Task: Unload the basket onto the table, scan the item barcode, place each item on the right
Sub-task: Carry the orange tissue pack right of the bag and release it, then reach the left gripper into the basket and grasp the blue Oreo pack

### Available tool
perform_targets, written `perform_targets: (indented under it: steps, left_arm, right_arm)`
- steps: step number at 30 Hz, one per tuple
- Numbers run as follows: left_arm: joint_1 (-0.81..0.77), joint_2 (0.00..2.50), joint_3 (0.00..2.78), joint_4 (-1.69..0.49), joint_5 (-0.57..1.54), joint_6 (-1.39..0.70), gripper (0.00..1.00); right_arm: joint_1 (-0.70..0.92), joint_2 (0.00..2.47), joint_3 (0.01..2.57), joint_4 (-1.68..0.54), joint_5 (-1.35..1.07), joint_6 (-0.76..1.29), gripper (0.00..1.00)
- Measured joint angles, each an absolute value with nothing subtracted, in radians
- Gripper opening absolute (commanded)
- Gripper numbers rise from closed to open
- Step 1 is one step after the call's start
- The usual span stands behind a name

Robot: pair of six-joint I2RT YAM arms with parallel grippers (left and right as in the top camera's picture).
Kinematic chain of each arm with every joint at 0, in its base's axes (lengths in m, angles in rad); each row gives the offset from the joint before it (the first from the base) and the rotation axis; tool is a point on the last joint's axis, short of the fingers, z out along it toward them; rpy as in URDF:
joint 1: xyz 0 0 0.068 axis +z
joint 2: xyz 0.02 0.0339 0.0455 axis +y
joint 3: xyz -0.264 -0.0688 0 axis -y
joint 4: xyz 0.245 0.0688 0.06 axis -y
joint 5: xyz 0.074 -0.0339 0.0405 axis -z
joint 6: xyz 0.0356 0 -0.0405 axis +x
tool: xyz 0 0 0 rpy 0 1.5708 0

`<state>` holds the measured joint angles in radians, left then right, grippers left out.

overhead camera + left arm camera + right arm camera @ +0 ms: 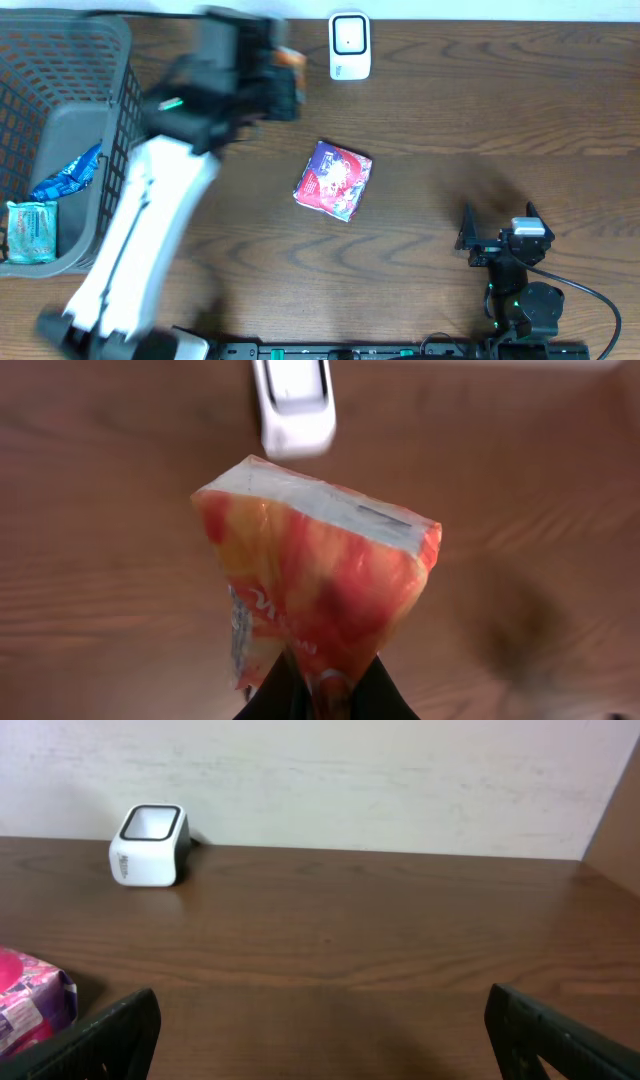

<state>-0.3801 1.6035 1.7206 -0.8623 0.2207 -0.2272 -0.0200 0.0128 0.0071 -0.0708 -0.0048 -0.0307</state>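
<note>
My left gripper (325, 698) is shut on the bottom edge of the item, an orange-red snack packet (320, 575), and holds it above the table. The packet's white sealed end points at the white barcode scanner (293, 405) just beyond it. From overhead the left gripper (278, 82) is blurred, with the orange packet (291, 60) just left of the scanner (350, 46). No barcode is readable on the packet. My right gripper (498, 224) rests open at the near right with nothing between its fingers. In the right wrist view it (325, 1030) faces the scanner (150, 845) across bare table.
A pink and purple packet (333, 180) lies flat at the table's centre and shows in the right wrist view (30, 1005) too. A grey mesh basket (105, 60) stands at the far left, with a blue packet (68, 175) and a green one (30, 230) in it.
</note>
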Motion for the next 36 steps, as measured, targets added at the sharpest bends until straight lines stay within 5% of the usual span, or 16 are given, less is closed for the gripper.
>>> perform_targets:
  steps: [12,14,17,20,29,36]
  left_arm:
    - [-0.627,1.963,1.695,-0.678,0.176,-0.369,0.09]
    - [-0.645,1.97,1.695,-0.661,0.176,-0.397,0.33]
    - [-0.665,1.971,1.695,-0.653,0.176,-0.43,0.36]
    - [-0.678,1.971,1.695,-0.654,0.176,-0.443,0.63]
    - [-0.646,1.964,1.695,-0.67,0.176,-0.447,0.63]
    - [-0.432,1.779,1.695,-0.707,0.146,-0.39,0.64]
  right_arm:
    - [-0.02,0.013,0.007,-0.071,-0.005,-0.031,0.99]
    - [-0.02,0.013,0.007,-0.071,-0.005,-0.031,0.99]
    - [-0.02,0.013,0.007,-0.071,-0.005,-0.031,0.99]
    - [-0.02,0.013,0.007,-0.071,-0.005,-0.031,0.99]
    - [-0.02,0.013,0.007,-0.071,-0.005,-0.031,0.99]
    - [-0.02,0.013,0.007,-0.071,-0.005,-0.031,0.99]
